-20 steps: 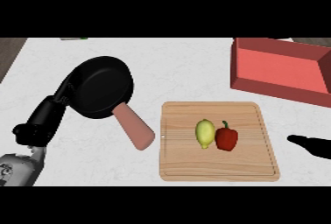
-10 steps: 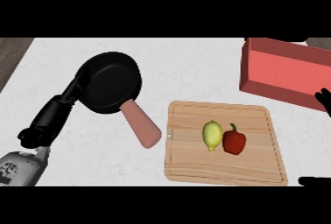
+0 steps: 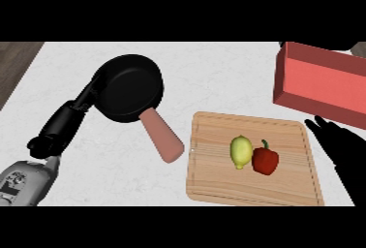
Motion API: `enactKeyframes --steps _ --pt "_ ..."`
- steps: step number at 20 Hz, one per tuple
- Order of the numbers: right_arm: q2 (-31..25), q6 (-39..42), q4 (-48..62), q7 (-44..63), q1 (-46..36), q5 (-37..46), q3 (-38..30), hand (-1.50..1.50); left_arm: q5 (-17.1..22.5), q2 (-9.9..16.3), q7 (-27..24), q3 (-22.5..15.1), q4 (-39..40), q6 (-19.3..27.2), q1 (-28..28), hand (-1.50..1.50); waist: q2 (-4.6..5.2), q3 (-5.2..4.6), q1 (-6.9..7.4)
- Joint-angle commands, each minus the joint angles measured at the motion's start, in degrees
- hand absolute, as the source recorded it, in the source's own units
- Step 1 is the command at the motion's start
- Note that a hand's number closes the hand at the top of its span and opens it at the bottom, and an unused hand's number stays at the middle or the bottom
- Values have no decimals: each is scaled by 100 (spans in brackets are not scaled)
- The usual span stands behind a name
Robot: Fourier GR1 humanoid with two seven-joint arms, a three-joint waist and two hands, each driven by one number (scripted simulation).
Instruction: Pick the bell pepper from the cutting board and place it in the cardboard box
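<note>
Trouble would come from the pale yellow lemon (image 3: 241, 151) lying against the small red bell pepper (image 3: 265, 160) on the light wooden cutting board (image 3: 214, 184) at lower centre: closing fingers could catch or shove it. Right hand (image 3: 342, 145), fingers relaxed and grasping nothing, sits at the board's right edge. Left hand (image 3: 63, 123) grips the frying pan's rim at left. The red cardboard box (image 3: 318, 80), upper right, shows nothing inside.

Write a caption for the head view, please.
Right hand open beside the board holding a red pepper and a lemon.
</note>
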Motion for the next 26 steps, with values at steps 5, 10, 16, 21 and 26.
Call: enactKeyframes --steps 5,10,16,21,26 --pt "1222 868 676 1800 -1199 14 1102 -150 -44 -99 35 172 218 -58 -114 0 -18 8 -43" --pt "1685 1083 1124 2094 -1609 -216 1120 -150 -317 -254 -132 82 273 51 -28 0 -28 10 -125" --pt "2249 1089 1897 2173 -1994 374 1391 -150 -318 -235 -126 214 312 -44 11 0 -35 14 -142" --pt "2669 930 2644 1892 -2073 816 1451 -150 -193 -202 188 315 8 -197 -23 0 -37 22 -130" --pt "2837 868 2911 1605 -1723 1257 1477 -150 -313 -283 -9 397 -13 -180 168 0 -39 23 -156"
